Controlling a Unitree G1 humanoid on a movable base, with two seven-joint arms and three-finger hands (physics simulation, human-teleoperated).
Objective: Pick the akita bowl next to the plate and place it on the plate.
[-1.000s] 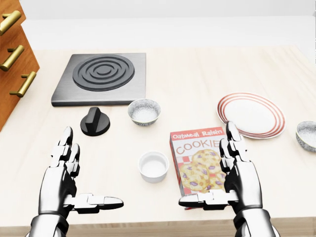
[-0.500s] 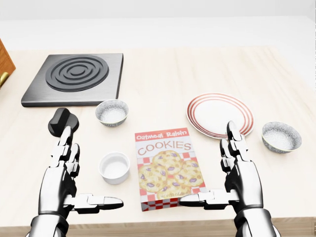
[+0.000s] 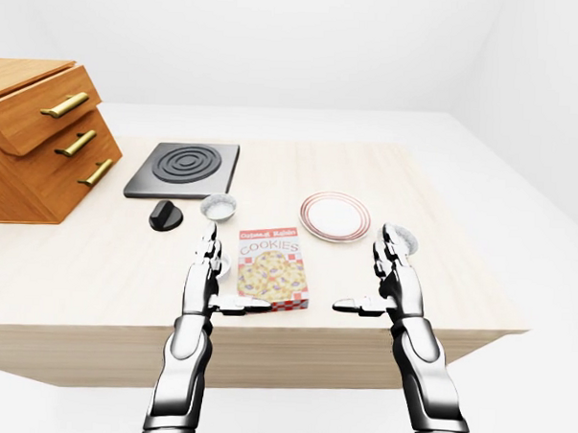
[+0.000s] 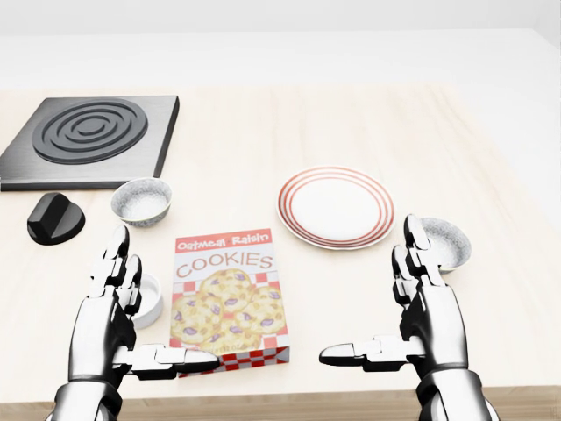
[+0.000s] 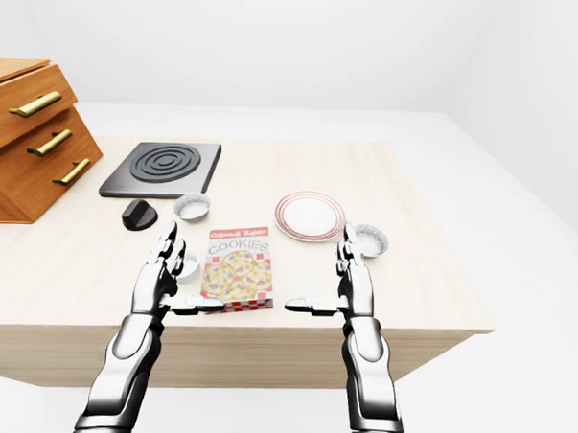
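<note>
The speckled grey akita bowl (image 4: 451, 246) sits on the pale wood-grain bench (image 4: 254, 149), just right of the round, red-ringed plate (image 4: 336, 207) and partly behind the right robot hand (image 4: 429, 320). That glossy metal hand and the left robot hand (image 4: 103, 326) are spread wide, holding nothing.

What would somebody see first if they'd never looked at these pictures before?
Probably the two shiny silver hands at the bottom of the head view: the left robot hand and the right robot hand, both open above the wooden table. Between them a bright red cookie box lies flat. Up and right of it sits a white plate with red rings, a small speckled bowl just right of it.
</note>
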